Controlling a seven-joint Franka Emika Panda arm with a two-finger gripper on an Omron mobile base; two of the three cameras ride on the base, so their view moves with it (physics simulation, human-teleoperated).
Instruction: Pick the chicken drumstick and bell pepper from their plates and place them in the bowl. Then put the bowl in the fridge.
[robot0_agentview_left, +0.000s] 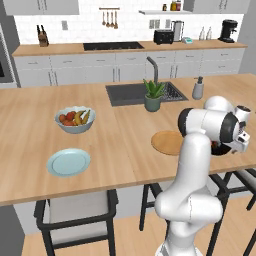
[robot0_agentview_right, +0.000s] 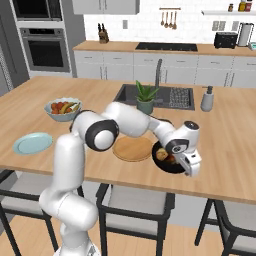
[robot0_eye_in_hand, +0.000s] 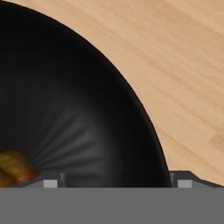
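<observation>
1. On the wooden surface (robot0_agentview_right: 235, 150), the black bowl (robot0_agentview_right: 170, 165) sits just beside the tan plate (robot0_agentview_right: 132, 148); the drumstick (robot0_agentview_right: 161, 154) lies inside it.
2. Over the bowl's rim hangs the hand (robot0_agentview_right: 192, 168); fingers spread wide, pinching nothing.
3. Far left, the pale blue plate (robot0_agentview_left: 68, 162) sits bare.

Table (robot0_agentview_left: 30, 150) is light wood, grain showing, kind of satin. The black bowl (robot0_eye_in_hand: 65, 109), filling the left of the hand view, looks smooth and glossy. Tan plate (robot0_agentview_right: 132, 148) is matt wood, the pale blue plate (robot0_agentview_left: 68, 162) shiny like glazed ceramic.
</observation>
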